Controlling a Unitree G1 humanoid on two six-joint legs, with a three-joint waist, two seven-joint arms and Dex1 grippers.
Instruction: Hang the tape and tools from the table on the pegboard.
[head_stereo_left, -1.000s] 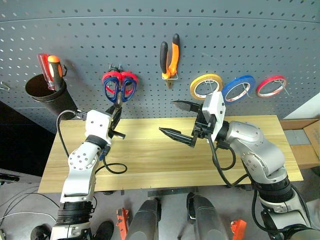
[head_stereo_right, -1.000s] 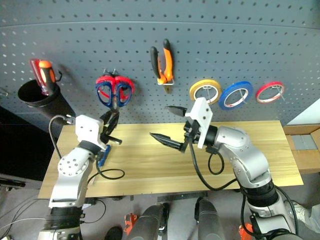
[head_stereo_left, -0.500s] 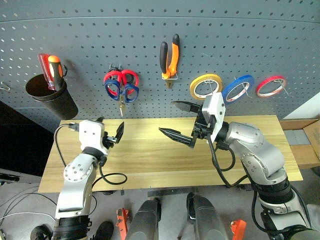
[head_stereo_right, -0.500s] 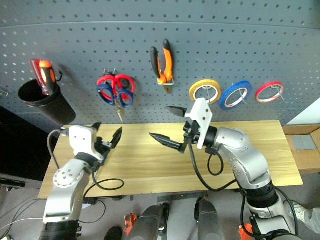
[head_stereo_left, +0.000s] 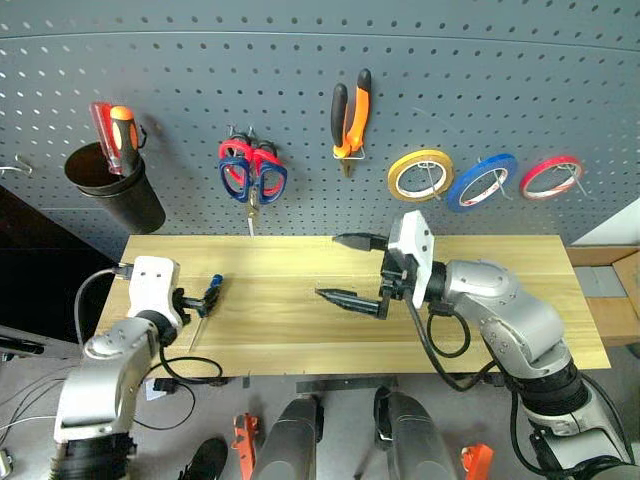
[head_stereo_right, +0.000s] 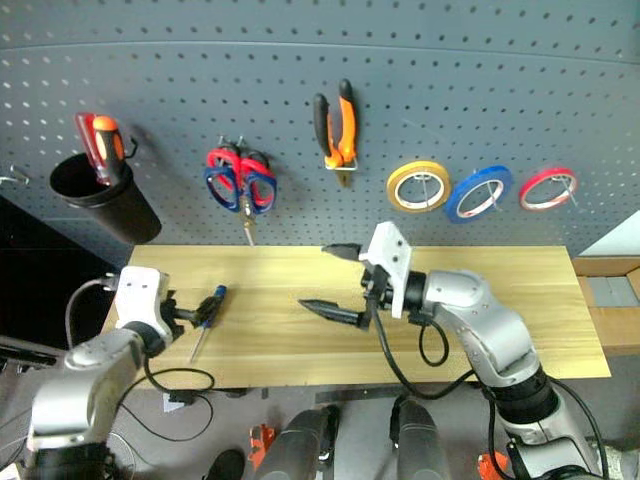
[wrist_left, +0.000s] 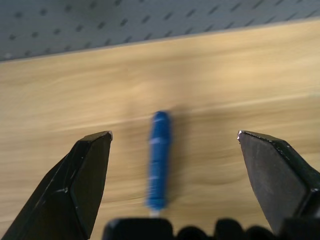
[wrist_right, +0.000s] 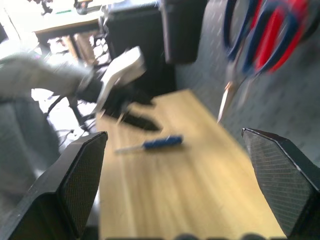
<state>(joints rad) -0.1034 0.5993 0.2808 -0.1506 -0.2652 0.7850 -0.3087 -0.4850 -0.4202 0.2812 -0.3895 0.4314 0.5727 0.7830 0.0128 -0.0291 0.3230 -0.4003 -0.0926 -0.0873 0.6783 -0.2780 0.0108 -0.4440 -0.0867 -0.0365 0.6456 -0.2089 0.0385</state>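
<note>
The blue tape (head_stereo_left: 482, 181) hangs on the pegboard (head_stereo_left: 500, 80) between a yellow and a red ring. The orange-and-black pliers (head_stereo_left: 351, 112) hang on a hook, and the blue-handled scissors (head_stereo_left: 268, 184) hang with a red-handled pair. The blue screwdriver (head_stereo_left: 205, 300) lies on the table (head_stereo_left: 480, 270) near its left end. My left gripper (wrist_left: 174, 134) is open low over the table, with the screwdriver (wrist_left: 159, 160) lying between its fingers, untouched. My right gripper (head_stereo_left: 327, 266) is open and empty above the table's middle, pointing left.
A black cup (head_stereo_left: 112, 185) on the pegboard's left holds red and orange-handled screwdrivers. The yellow ring (head_stereo_left: 420, 173) and red ring (head_stereo_left: 552, 175) flank the blue tape. A black cable loops off the table's front left edge.
My left gripper opened, leaving the blue scissors on their hook, then dropped down and left to the screwdriver on the table. The right gripper sank slightly. The camera view shifted.
</note>
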